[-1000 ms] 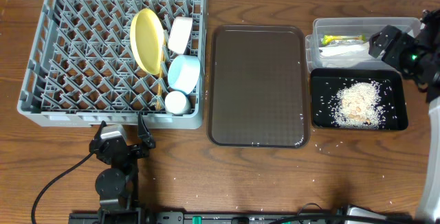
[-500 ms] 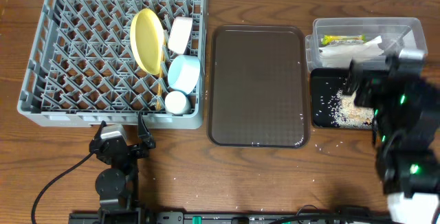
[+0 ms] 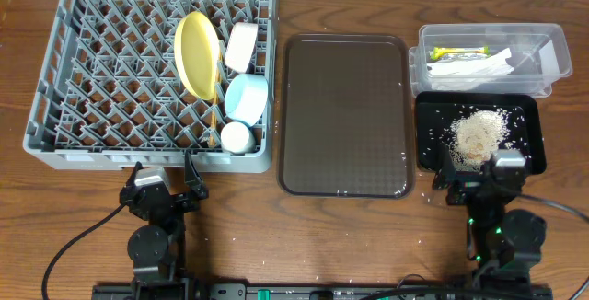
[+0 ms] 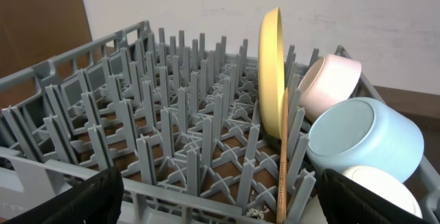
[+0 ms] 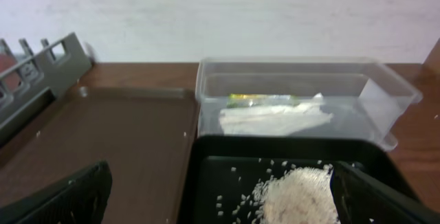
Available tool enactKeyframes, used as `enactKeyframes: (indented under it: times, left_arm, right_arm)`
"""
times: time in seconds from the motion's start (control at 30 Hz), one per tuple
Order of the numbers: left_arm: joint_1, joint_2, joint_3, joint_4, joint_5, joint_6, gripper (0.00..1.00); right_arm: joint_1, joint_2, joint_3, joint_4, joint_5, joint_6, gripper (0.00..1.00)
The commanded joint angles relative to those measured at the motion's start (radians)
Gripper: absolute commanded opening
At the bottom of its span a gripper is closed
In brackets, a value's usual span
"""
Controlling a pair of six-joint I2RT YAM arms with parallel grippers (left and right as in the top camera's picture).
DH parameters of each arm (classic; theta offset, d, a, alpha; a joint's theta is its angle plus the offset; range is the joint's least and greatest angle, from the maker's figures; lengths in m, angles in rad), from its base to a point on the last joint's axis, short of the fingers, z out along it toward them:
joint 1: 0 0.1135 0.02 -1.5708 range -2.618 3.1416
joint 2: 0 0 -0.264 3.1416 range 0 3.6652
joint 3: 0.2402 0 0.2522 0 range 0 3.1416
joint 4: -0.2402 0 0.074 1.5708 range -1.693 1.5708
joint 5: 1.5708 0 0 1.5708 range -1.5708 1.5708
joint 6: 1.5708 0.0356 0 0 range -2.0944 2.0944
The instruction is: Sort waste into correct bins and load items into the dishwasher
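The left arm (image 3: 149, 236) sits folded low, pointing away from its base, jaws spread wide and empty. The right arm (image 3: 502, 231) is still moving back to a folded pose, jaws wide apart, holding nothing.

On the brown wooden surface (image 3: 350, 245): grey dish rack (image 3: 92, 158) at left, dark brown tray (image 3: 345, 116) in the middle, clear tub (image 3: 488, 28) just behind black tray (image 3: 526, 153) at right, stray rice grains (image 3: 425, 190) nearby
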Motion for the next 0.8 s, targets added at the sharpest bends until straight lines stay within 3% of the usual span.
enactKeyframes:
  times: [0.0,0.77]
  left_arm:
    - [0.005,-0.007,-0.027,-0.027,0.000,0.010,0.92]
    - [0.005,-0.007,-0.027,-0.027,0.000,0.010,0.92]
  right_arm:
    - [0.032,-0.071,-0.071,0.030,-0.020,-0.017,0.99]
    - [0.071,-0.262,-0.184,0.014,0.011,-0.021,0.99]
